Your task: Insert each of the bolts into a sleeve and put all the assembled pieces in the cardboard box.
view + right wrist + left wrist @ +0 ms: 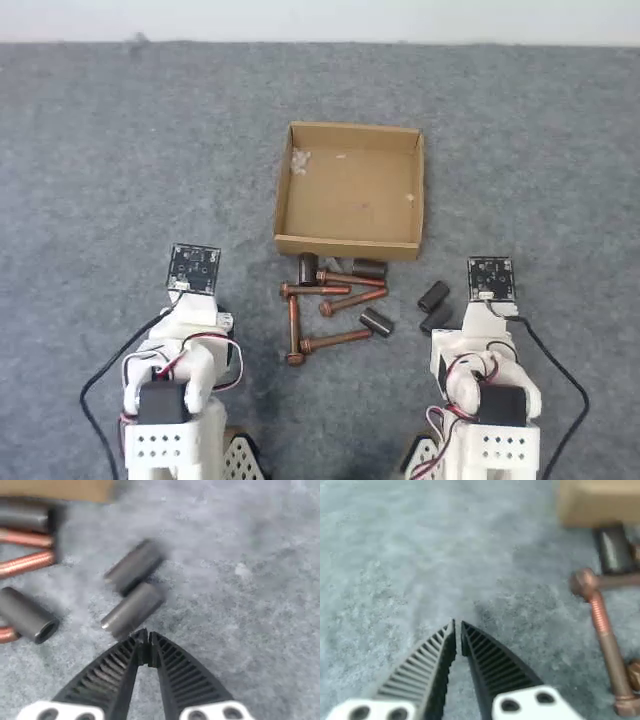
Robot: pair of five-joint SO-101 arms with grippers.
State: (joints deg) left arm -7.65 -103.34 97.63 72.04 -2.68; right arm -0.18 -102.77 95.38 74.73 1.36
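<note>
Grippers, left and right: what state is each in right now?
Left gripper: shut, holding nothing.
Right gripper: shut, holding nothing, tips near a dark sleeve.

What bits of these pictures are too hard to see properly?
1. High view: the white specks in the cardboard box are too small to identify.
2. High view: the bolts overlap, so whether one already sits in a sleeve is unclear.
3. Left wrist view: the cardboard box is blurred and cut off by the picture's edge.
4. Right wrist view: three bolts run off the picture's edge.
</note>
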